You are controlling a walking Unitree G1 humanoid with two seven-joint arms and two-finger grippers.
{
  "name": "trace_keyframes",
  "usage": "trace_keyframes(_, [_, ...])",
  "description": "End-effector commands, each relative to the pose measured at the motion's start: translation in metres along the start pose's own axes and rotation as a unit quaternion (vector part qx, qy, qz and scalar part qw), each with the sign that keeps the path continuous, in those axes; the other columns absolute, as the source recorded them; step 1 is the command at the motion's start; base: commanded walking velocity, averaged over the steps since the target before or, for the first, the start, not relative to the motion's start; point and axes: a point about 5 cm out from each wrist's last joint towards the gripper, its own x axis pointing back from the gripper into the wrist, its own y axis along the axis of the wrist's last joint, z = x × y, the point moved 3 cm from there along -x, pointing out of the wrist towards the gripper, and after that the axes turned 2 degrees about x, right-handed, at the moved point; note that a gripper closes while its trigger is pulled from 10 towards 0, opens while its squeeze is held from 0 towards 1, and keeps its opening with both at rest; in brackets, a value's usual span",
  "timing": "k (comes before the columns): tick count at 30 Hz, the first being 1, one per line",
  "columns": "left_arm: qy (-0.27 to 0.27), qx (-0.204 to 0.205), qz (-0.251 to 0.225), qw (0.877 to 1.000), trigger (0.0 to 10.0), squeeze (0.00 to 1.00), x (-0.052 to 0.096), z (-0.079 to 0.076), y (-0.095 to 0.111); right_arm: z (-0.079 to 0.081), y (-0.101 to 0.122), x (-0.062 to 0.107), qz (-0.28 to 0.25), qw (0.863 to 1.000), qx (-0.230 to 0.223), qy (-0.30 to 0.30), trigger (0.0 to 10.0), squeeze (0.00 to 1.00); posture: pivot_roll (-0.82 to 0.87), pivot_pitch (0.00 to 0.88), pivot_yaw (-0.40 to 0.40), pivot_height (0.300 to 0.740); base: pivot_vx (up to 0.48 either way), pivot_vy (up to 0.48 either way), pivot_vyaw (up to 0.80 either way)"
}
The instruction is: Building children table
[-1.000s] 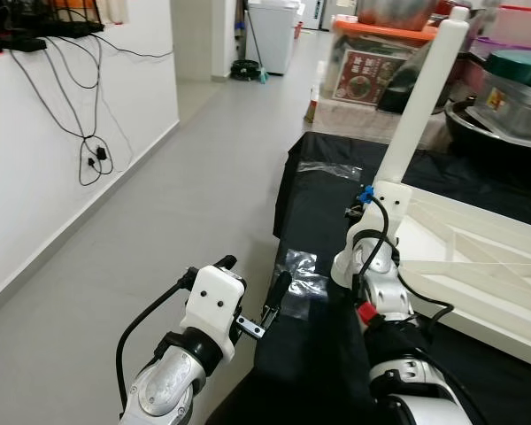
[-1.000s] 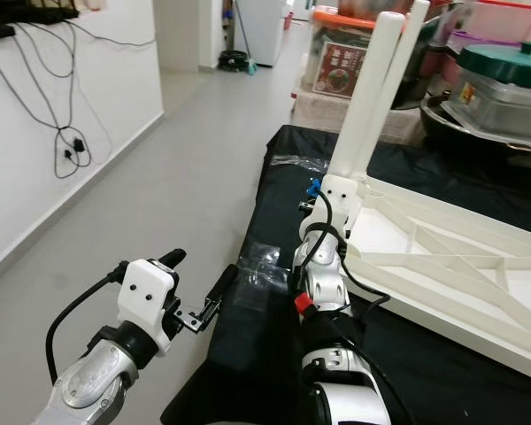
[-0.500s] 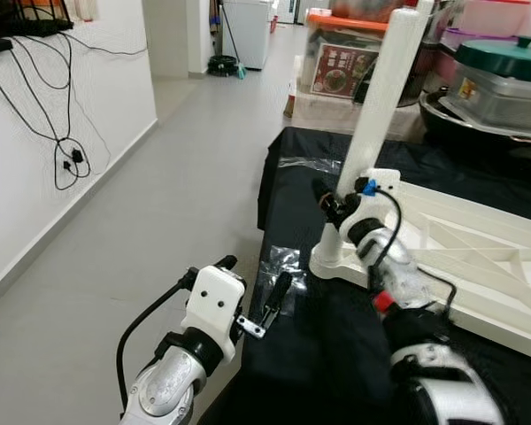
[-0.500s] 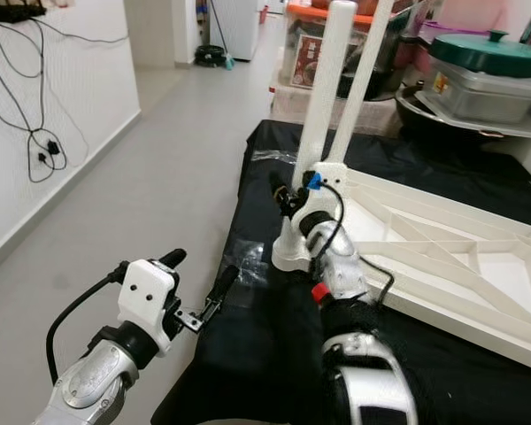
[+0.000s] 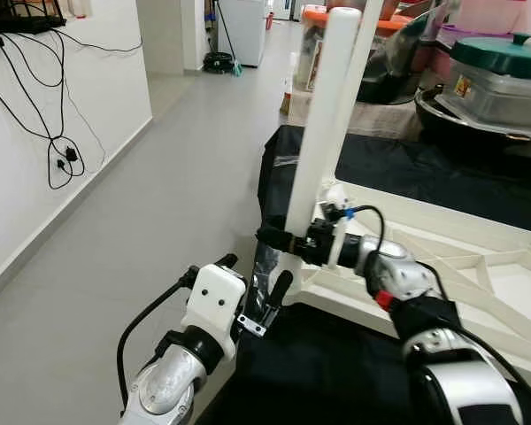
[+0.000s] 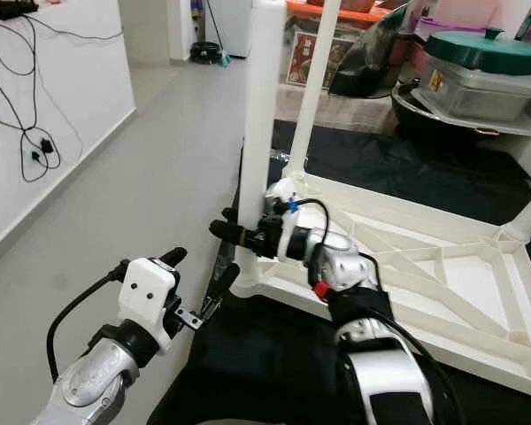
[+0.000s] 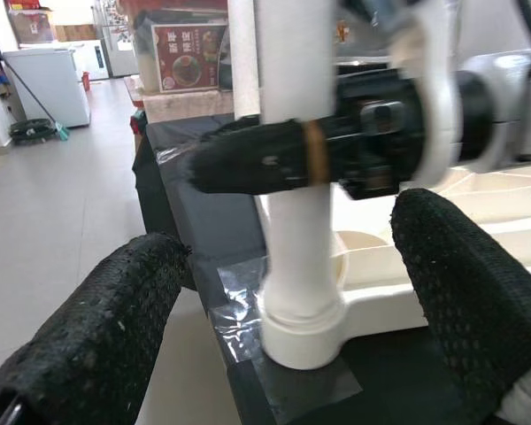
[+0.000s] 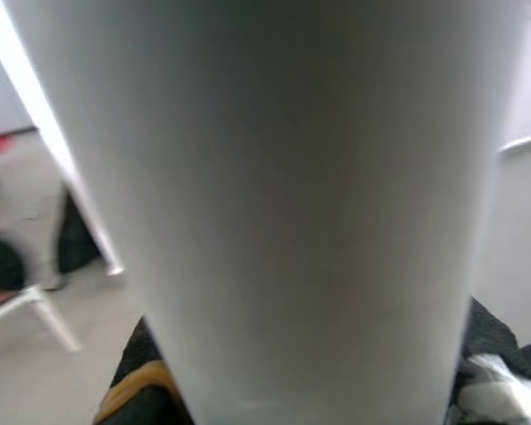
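A white children's table (image 5: 478,266) lies upside down on a black cloth (image 5: 380,168). One white leg (image 5: 323,115) stands upright in its near left corner socket. My right gripper (image 5: 283,239) is shut around this leg low down, just above the socket, and the leg (image 8: 319,204) sits very close in the right wrist view. My left gripper (image 5: 273,299) hangs at about the same height, on the near side of the same corner. In the left wrist view its two black fingers (image 7: 97,345) stand open, one on each side of the leg base (image 7: 296,328), without touching it.
A second white leg (image 6: 314,71) rises at the far left corner. Clear plastic film (image 7: 239,292) lies on the cloth by the socket. Storage boxes and a green-lidded pot (image 5: 500,71) stand behind. On the left are grey floor (image 5: 142,204) and a white wall with hanging cables (image 5: 62,150).
The camera has shifted. My right gripper swung from beside the corner socket to clasp the leg from the side. The left gripper kept its place.
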Motion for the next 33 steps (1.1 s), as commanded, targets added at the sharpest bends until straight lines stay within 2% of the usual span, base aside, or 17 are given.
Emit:
trace_keyframes(1, [0.0,0.003,0.001,1.0,10.0,0.0,0.0,-0.002,0.001,-0.01,-0.001,-0.005,0.005,0.998,0.003,-0.066,0.0,0.0,0.13,0.002,-0.1,0.74,0.0,0.0,0.0])
trace_keyframes(4, [0.0,0.005,0.002,1.0,10.0,0.0,0.0,-0.001,0.0,-0.032,0.01,0.003,-0.031,0.983,-0.005,-0.18,0.0,0.0,0.13,0.005,-0.102,0.74,0.0,0.0,0.0])
trace_keyframes(5, [0.0,0.005,0.002,1.0,10.0,0.0,0.0,-0.001,0.0,-0.032,0.01,0.003,-0.031,0.983,-0.005,-0.18,0.0,0.0,0.13,0.005,-0.102,0.74,0.0,0.0,0.0])
trace_keyframes(6, [0.0,0.005,0.003,1.0,10.0,0.0,0.0,-0.001,-0.001,-0.046,0.012,0.012,-0.038,0.963,0.005,-0.265,0.0,0.0,0.13,0.006,-0.101,0.74,0.0,0.0,0.0])
trace_keyframes(8, [0.0,0.005,0.003,1.0,10.0,0.0,0.0,-0.001,-0.001,-0.051,0.013,0.017,-0.04,0.953,0.013,-0.301,0.0,0.0,0.13,0.007,-0.103,0.74,0.0,0.0,0.0])
trace_keyframes(10, [0.0,0.006,0.004,1.0,10.0,0.0,0.0,-0.001,-0.001,-0.064,0.01,0.034,-0.04,0.91,0.017,-0.412,0.0,0.0,0.13,0.008,-0.101,0.74,0.0,0.0,0.0])
trace_keyframes(13, [0.0,0.006,0.004,1.0,10.0,0.0,0.0,-0.001,-0.002,-0.067,0.008,0.04,-0.037,0.895,0.022,-0.444,0.0,0.0,0.13,0.008,-0.1,0.74,0.0,0.0,0.0])
trace_keyframes(15, [0.0,0.006,0.006,1.0,10.0,0.0,0.0,-0.001,-0.003,-0.074,-0.003,0.075,-0.025,0.806,0.021,-0.591,0.0,0.0,0.13,0.009,-0.101,0.74,0.0,0.0,0.0])
trace_keyframes(16, [0.0,0.006,0.006,1.0,10.0,0.0,0.0,-0.001,-0.003,-0.074,-0.003,0.075,-0.025,0.806,0.021,-0.591,0.0,0.0,0.13,0.009,-0.101,0.74,0.0,0.0,0.0])
trace_keyframes(18, [0.0,0.006,0.006,1.0,10.0,0.0,0.0,-0.001,-0.003,-0.069,-0.015,0.095,-0.012,0.747,-0.002,-0.665,0.0,0.0,0.13,0.011,-0.104,0.74,0.0,0.0,0.0])
trace_keyframes(20, [0.0,0.005,0.006,1.0,10.0,0.0,0.0,-0.001,-0.003,-0.068,-0.018,0.097,-0.009,0.738,-0.007,-0.675,0.0,0.0,0.13,0.011,-0.104,0.74,0.0,0.0,0.0])
trace_keyframes(24, [0.001,0.005,0.006,1.0,10.0,0.0,0.001,0.0,-0.003,-0.062,-0.014,0.091,-0.015,0.736,-0.002,-0.677,0.0,0.0,0.13,0.012,-0.101,0.74,0.0,0.0,0.0])
trace_keyframes(26, [0.0,0.006,0.006,1.0,10.0,0.0,0.001,0.0,-0.003,-0.058,0.003,0.069,-0.066,0.78,0.004,-0.623,10.0,0.0,0.12,0.014,-0.1,0.74,0.0,0.0,0.0])
trace_keyframes(29, [0.0,0.006,0.006,1.0,10.0,0.0,0.001,0.0,-0.004,-0.051,0.019,0.04,-0.127,0.84,-0.014,-0.527,10.0,0.0,0.12,0.013,-0.101,0.74,0.0,0.0,0.0])
trace_keyframes(30, [0.0,0.007,0.006,1.0,10.0,0.0,0.001,0.0,-0.004,-0.049,0.022,0.035,-0.136,0.851,-0.019,-0.507,10.0,0.94,0.12,0.013,-0.101,0.74,0.0,0.0,0.0])
trace_keyframes(31, [0.0,0.007,0.006,1.0,10.0,0.0,0.001,0.0,-0.004,-0.049,0.022,0.035,-0.136,0.851,-0.019,-0.507,10.0,0.94,0.12,0.013,-0.101,0.74,0.0,0.0,0.0])
trace_keyframes(33, [-0.002,0.004,0.007,1.0,10.0,0.0,0.001,0.0,-0.004,-0.046,0.023,0.027,-0.152,0.871,-0.052,-0.465,10.0,1.0,0.12,0.012,-0.101,0.74,0.0,0.0,0.0])
